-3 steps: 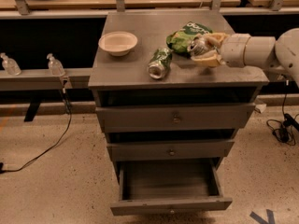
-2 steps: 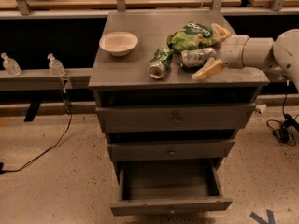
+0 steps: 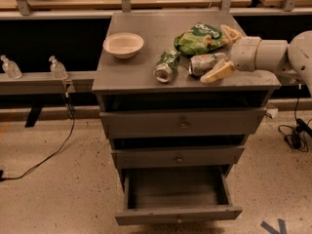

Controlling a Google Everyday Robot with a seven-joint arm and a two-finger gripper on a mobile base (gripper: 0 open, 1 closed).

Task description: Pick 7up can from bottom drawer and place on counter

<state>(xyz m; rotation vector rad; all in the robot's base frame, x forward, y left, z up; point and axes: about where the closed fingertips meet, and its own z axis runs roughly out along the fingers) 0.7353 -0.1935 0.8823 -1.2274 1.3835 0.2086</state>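
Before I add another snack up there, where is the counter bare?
Bare: the counter's front-left corner, in front of the bowl and left of the green can; also the strip behind the bowl. Crowded: the right half, with chip bag, 7up can and the gripper, fingers open around it.

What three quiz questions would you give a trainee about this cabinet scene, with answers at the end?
1. True or false: the 7up can lies on its side on the counter.
2. What shows inside the pulled-out bottom drawer? A a spoon; B a sponge; C nothing visible.
3. Fill the gap: the tool, over the counter's right side at the 7up can, has its fingers ____.
Key: 1 true; 2 C; 3 open.
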